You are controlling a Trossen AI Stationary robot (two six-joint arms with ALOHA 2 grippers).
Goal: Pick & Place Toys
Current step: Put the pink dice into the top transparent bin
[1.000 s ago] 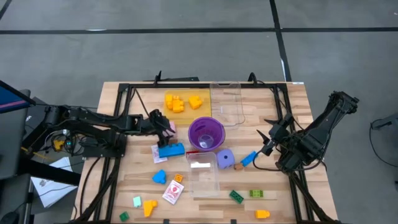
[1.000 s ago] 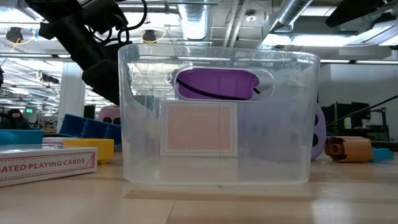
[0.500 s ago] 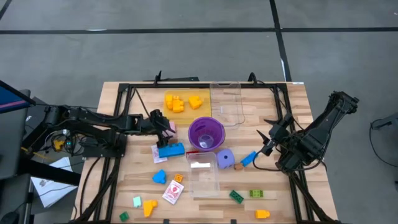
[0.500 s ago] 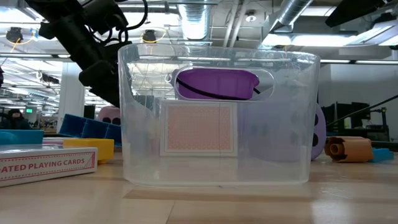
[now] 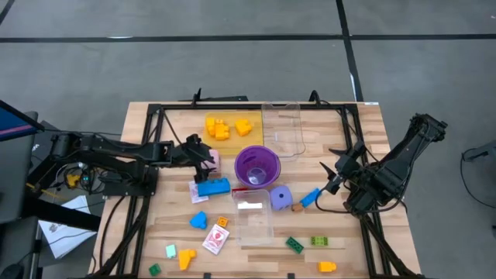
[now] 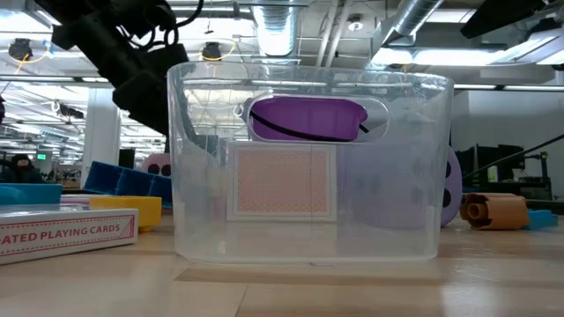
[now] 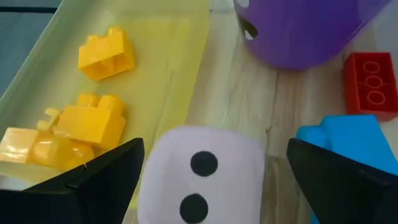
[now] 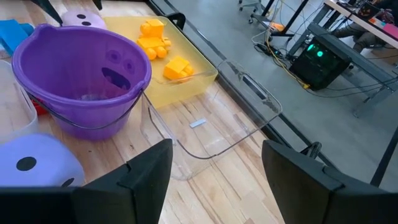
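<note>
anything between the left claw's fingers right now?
Yes, the pink die sits between the left claw's open fingers, not yet gripped. Clearest in the left wrist view.

A wooden table [image 5: 147,124] carries scattered bricks [image 5: 212,187], dice [image 5: 280,198], trays [image 5: 283,130], a purple cup [image 5: 256,165].

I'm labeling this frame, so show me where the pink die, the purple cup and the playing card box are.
pink die [image 7: 199,177]: left wrist view, on its dotted top face.
purple cup [image 5: 256,166]: high view, inside its open mouth.
playing card box [image 6: 66,233]: low view, on its lettered side.
</note>
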